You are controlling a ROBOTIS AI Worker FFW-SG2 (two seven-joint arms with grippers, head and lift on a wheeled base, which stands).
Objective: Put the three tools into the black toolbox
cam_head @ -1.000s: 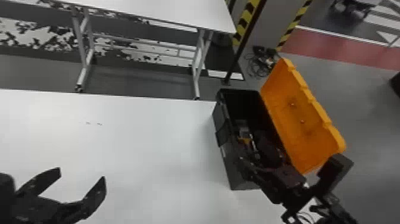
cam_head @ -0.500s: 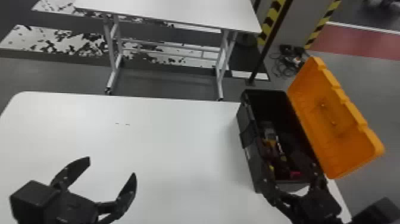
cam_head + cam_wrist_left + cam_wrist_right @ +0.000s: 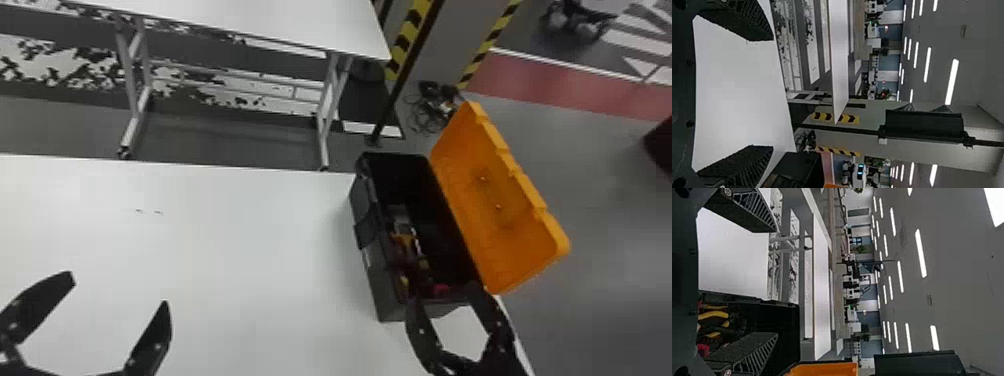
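Two tables in sight, far table (image 3: 275,20) behind and white work table (image 3: 225,250) in front. Next in size, black toolbox (image 3: 372,285) upright on the work table, towards the robot's right, with orange lid (image 3: 480,200) swung fully back on the far-right side.

Then left gripper (image 3: 119,292), over the bare work surface well apart from the toolbox, fingers spread with nothing between. Right gripper (image 3: 443,296) at the toolbox's near end, likewise released, fingers wide and empty. Over the last second, drawn back from above the contents to that near edge, despite a sideways swing of the whole head view and back again. Most of the interior now exposed as a result. To judge by that, placing done and withdrawal the step in hand, with the job at or very near its end.

Smallest of all, tools (image 3: 412,250) inside, crowded along the side away from the lid and towards the near end. Among them, yellow handles (image 3: 713,314) and a red piece (image 3: 703,348) beneath the right wrist view. Perhaps all three there, though too dark and tangled to count. Best now to lift clear before turning away, so as not to snag a handle or knock the near wall.
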